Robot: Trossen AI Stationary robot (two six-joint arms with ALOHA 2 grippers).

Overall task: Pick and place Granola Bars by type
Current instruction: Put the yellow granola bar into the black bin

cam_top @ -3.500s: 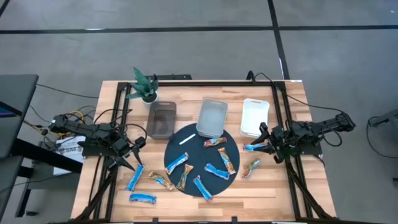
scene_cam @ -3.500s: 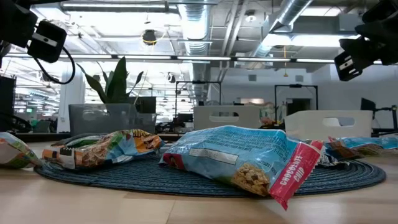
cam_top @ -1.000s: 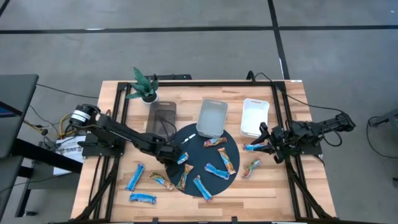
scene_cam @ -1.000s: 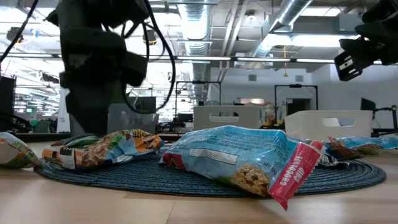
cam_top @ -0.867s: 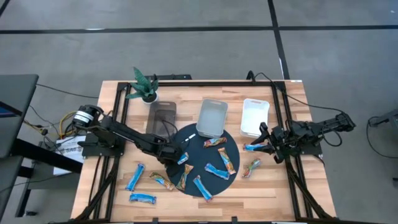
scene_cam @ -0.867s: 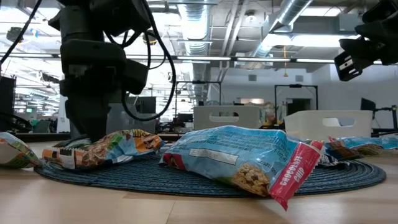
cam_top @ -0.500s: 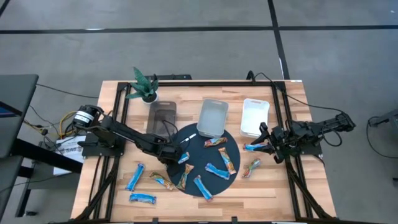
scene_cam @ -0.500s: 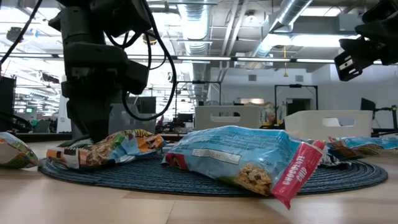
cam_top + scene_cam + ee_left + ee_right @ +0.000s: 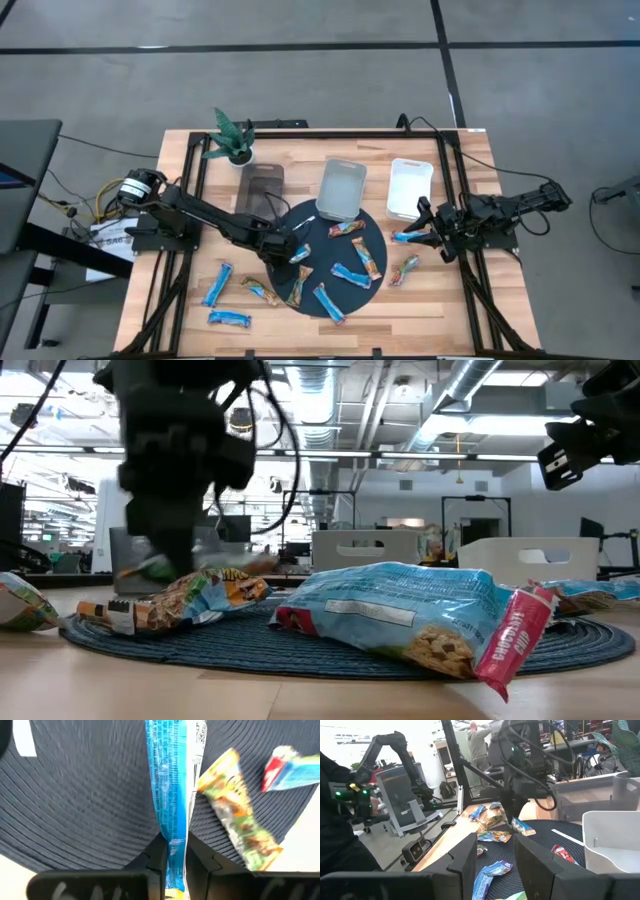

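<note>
Presently, the high view shows eleven bars: six blue, five multicoloured. There are also three bins: dark, clear and white.

In the low view, the nearest blue bar has a red end reading CHOCOLATE CHIP.

The left gripper is over the left part of the round mat. Its jaws are narrow, pinching one blue bar by its end.

The right gripper hangs by the table's right edge with its jaws half apart, holding nothing. Another blue bar lies below its tips.
</note>
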